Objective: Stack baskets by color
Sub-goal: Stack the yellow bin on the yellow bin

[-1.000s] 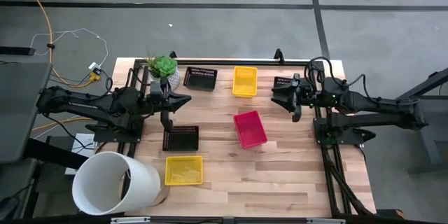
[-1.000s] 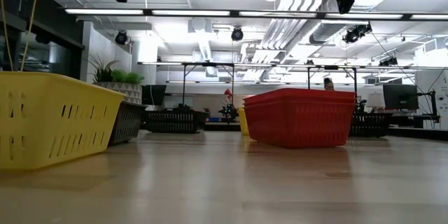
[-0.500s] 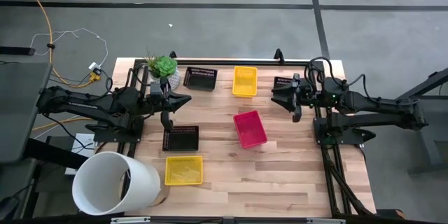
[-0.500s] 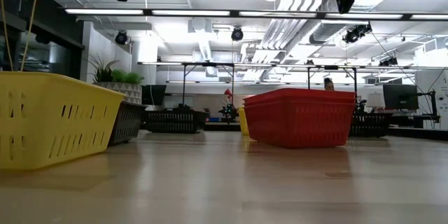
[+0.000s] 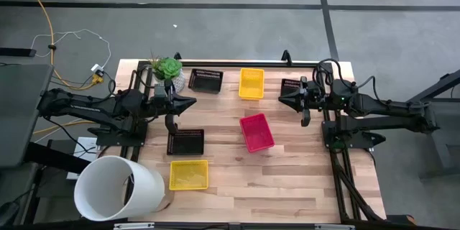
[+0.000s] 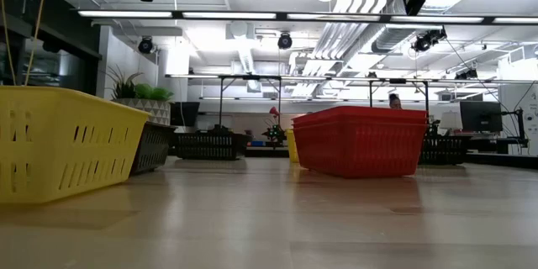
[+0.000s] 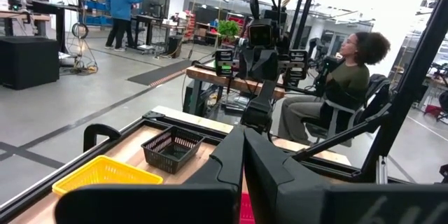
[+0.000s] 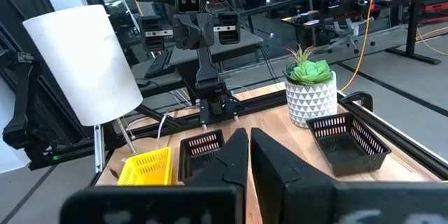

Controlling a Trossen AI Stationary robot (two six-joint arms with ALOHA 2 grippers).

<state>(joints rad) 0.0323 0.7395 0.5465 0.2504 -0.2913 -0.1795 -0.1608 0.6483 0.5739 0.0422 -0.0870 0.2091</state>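
Several small mesh baskets rest on their bottoms on the wooden table. Two are black, and a third black one lies partly under my right arm. Two are yellow, and one is red. My left gripper is held high over the table's left side. It is shut and points level toward the right. My right gripper is held high over the right side, shut and pointing toward the left. The wrist views show both pairs of fingers closed with nothing between them.
A large white cylinder lies at the near left corner. A potted green plant stands at the far left. A black frame rail runs along the far edge. A person sits beyond the table's right side. Bare wood shows near the front right.
My right gripper has shut its fingers while staying in place high over the table's right side. Nothing was between them. The left arm and all the baskets have kept still.
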